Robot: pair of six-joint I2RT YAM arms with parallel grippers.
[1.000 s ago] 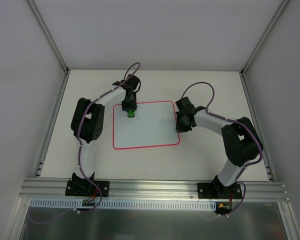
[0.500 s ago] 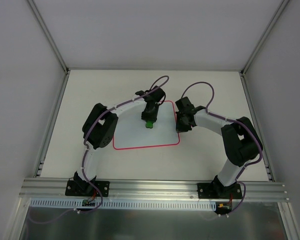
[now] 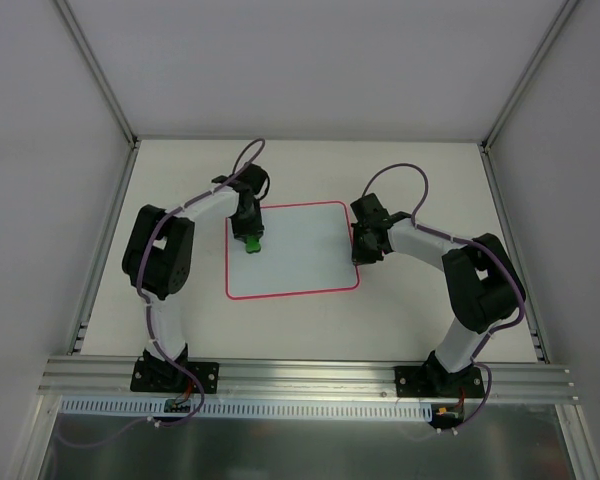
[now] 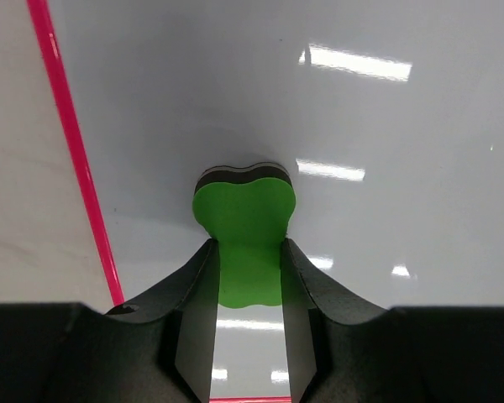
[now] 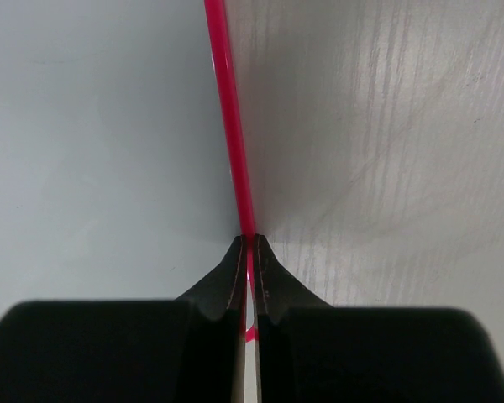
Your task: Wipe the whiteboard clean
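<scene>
The whiteboard (image 3: 300, 260) lies flat on the table, pale with a red rim, and I see no pen marks on it. My left gripper (image 3: 251, 238) is shut on a small green eraser block (image 3: 252, 243) near the board's left edge. In the left wrist view the block (image 4: 245, 214) sits dark side down on the board (image 4: 378, 126), held between my fingers (image 4: 193, 319), with the red rim (image 4: 67, 143) to its left. My right gripper (image 3: 358, 250) is shut, its tips (image 5: 249, 241) resting on the board's right rim (image 5: 225, 109).
The pale table (image 3: 410, 320) surrounds the board, with grey walls on three sides. An aluminium rail (image 3: 310, 375) runs along the near edge by the arm bases. Bare wood-grain table (image 5: 386, 126) shows right of the rim in the right wrist view.
My left gripper swept the green block right across the board's upper part, then back to the left edge, slightly lower. The right arm has not moved.
</scene>
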